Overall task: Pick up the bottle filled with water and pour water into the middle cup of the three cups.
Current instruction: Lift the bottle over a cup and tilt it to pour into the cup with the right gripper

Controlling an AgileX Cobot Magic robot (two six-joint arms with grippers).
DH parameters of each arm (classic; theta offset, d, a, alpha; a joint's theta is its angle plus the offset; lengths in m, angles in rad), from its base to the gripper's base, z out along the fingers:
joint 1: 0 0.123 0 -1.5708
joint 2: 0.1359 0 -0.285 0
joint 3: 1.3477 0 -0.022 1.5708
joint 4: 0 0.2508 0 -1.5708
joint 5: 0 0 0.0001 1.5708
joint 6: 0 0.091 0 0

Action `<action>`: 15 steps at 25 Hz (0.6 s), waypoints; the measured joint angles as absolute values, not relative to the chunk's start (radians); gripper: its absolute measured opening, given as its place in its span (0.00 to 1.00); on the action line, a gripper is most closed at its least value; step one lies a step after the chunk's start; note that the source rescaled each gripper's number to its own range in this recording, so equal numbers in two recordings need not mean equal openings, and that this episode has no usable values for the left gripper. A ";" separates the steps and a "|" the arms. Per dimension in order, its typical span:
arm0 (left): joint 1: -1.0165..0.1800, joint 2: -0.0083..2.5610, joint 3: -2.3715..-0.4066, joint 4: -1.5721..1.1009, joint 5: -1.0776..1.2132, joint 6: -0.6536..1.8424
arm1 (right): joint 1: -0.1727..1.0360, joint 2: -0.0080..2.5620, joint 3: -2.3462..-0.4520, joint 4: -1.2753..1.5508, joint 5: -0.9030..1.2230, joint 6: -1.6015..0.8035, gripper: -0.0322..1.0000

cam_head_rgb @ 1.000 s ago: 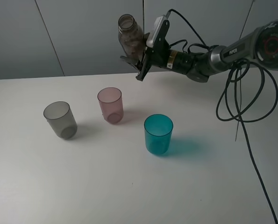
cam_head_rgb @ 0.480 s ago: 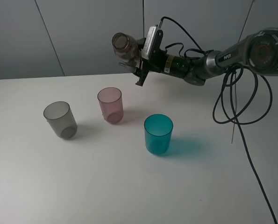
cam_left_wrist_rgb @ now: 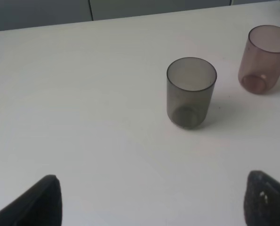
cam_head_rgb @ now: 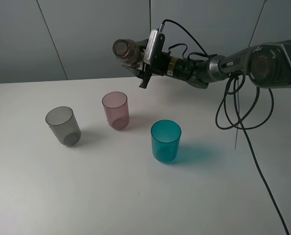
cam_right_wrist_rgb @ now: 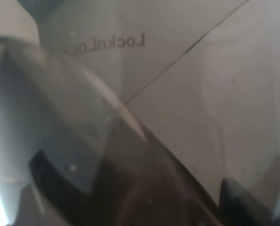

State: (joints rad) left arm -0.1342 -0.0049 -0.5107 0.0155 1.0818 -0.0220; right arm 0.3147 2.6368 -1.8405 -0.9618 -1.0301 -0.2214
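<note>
My right gripper (cam_head_rgb: 140, 58) is shut on the smoky brown bottle (cam_head_rgb: 127, 51) and holds it in the air behind the cups. The bottle lies almost level, its open mouth pointing left, above and behind the pink middle cup (cam_head_rgb: 116, 110). No water stream shows, and I cannot make out the water inside. The grey cup (cam_head_rgb: 63, 126) stands to the left and the teal cup (cam_head_rgb: 166, 141) to the front right. The bottle's (cam_right_wrist_rgb: 107, 155) tinted plastic fills the right wrist view. In the left wrist view my left gripper (cam_left_wrist_rgb: 151, 209) is open, short of the grey cup (cam_left_wrist_rgb: 191, 92) and pink cup (cam_left_wrist_rgb: 264, 59).
All three cups stand upright on a white table (cam_head_rgb: 86, 196). Black cables (cam_head_rgb: 243, 112) hang in loops from the right arm over the table's right side. A grey panelled wall (cam_head_rgb: 77, 34) closes the back.
The right wrist has rolled, tipping the bottle from nearly upright to almost level, and its mouth has swung left and down a little. The cups have not moved.
</note>
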 joint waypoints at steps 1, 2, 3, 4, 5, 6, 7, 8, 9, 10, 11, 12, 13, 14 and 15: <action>-0.134 -0.005 -0.511 0.016 1.082 -0.022 | 0.315 2.645 -1.852 -0.962 -1.028 -0.224 0.03; -0.134 -0.005 -0.511 0.016 1.082 -0.022 | 0.315 2.654 -1.862 -0.962 -1.020 -0.229 0.03; -0.134 -0.005 -0.511 0.016 1.082 -0.022 | 0.315 2.658 -1.869 -0.962 -1.011 -0.235 0.03; -0.134 -0.005 -0.511 0.016 1.082 -0.022 | 0.315 2.665 -1.876 -0.962 -1.004 -0.241 0.03; -0.134 -0.005 -0.511 0.016 1.082 -0.022 | 0.315 2.668 -1.880 -0.962 -0.999 -0.249 0.03; -0.134 -0.005 -0.511 0.016 1.082 -0.022 | 0.317 2.673 -1.884 -0.962 -0.993 -0.256 0.03; -0.134 -0.005 -0.511 0.016 1.082 -0.022 | 0.317 2.675 -1.889 -0.963 -0.988 -0.272 0.03; -0.134 -0.005 -0.511 0.016 1.082 -0.022 | 0.317 2.681 -1.889 -0.964 -0.983 -0.283 0.03; -0.134 -0.005 -0.511 0.016 1.082 -0.022 | 0.317 2.685 -1.890 -0.964 -0.981 -0.298 0.03; -0.134 -0.005 -0.511 0.016 1.082 -0.022 | 0.317 2.687 -1.890 -0.967 -0.979 -0.309 0.03; -0.134 -0.005 -0.511 0.016 1.082 -0.022 | 0.317 2.690 -1.890 -0.976 -0.972 -0.317 0.03; -0.134 -0.005 -0.511 0.016 1.082 -0.022 | 0.317 2.692 -1.892 -0.980 -0.972 -0.327 0.03; -0.134 -0.005 -0.511 0.016 1.082 -0.022 | 0.317 2.693 -1.892 -0.985 -0.972 -0.340 0.03; -0.134 -0.005 -0.511 0.016 1.082 -0.022 | 0.317 2.695 -1.892 -0.987 -0.972 -0.355 0.03; -0.134 -0.005 -0.511 0.016 1.082 -0.022 | 0.317 2.695 -1.892 -0.987 -0.972 -0.365 0.03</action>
State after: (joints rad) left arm -0.1342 -0.0049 -0.5107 0.0155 1.0818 -0.0220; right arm 0.3165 2.6946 -1.8915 -0.9868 -0.9723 -0.3647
